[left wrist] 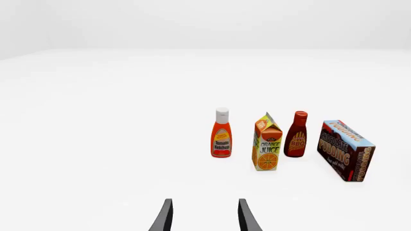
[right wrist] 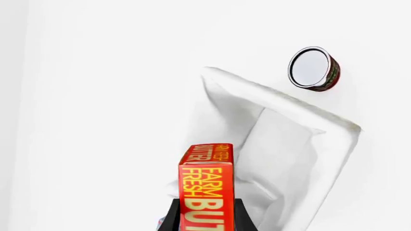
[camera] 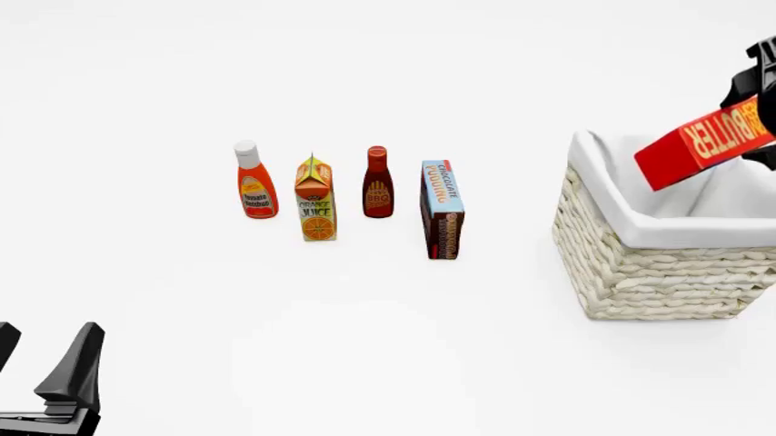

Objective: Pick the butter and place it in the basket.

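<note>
Our right end effector (right wrist: 205,219), clamped on the butter (camera: 703,143), hangs above the basket (camera: 655,263); we should lower straight into the lining beneath before opening.

Both arms end in a matte black claw (camera: 43,363) with two flat, tapering fingers (left wrist: 165,216).

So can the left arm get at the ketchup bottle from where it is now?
Probably yes. The left gripper sits open and empty at the near left, and nothing stands between it and the ketchup bottle, the leftmost of the row, beside the orange juice carton.
</note>
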`<state>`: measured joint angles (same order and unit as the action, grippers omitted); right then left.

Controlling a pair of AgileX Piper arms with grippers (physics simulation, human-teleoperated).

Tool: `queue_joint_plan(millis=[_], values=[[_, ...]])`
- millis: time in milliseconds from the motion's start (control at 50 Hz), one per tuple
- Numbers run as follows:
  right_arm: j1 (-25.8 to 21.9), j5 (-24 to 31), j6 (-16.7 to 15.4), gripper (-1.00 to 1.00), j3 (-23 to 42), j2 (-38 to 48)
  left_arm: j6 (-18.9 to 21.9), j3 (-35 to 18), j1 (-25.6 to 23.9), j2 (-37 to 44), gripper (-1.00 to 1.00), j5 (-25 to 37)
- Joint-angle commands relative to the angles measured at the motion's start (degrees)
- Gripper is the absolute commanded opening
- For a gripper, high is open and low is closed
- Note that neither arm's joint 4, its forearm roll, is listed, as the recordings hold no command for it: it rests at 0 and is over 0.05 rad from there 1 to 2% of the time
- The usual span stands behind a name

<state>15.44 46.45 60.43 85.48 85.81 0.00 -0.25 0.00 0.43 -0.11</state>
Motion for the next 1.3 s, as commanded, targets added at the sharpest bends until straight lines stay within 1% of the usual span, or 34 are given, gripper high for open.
queue_joint_plan(millis=[20,620,1300], values=[[0.3,-1.4,2.0,-1.0,-0.3,-0.4,0.0,0.0,0.0,0.0,1.0,0.0],[1.5,-3.5,4.0,-1.0,-1.8,0.9,0.0,0.0,0.0,0.0,1.0,0.0],[1.9,-6.3,4.6,-1.0,-4.3,2.6,0.0,0.0,0.0,0.0,1.0,0.0]])
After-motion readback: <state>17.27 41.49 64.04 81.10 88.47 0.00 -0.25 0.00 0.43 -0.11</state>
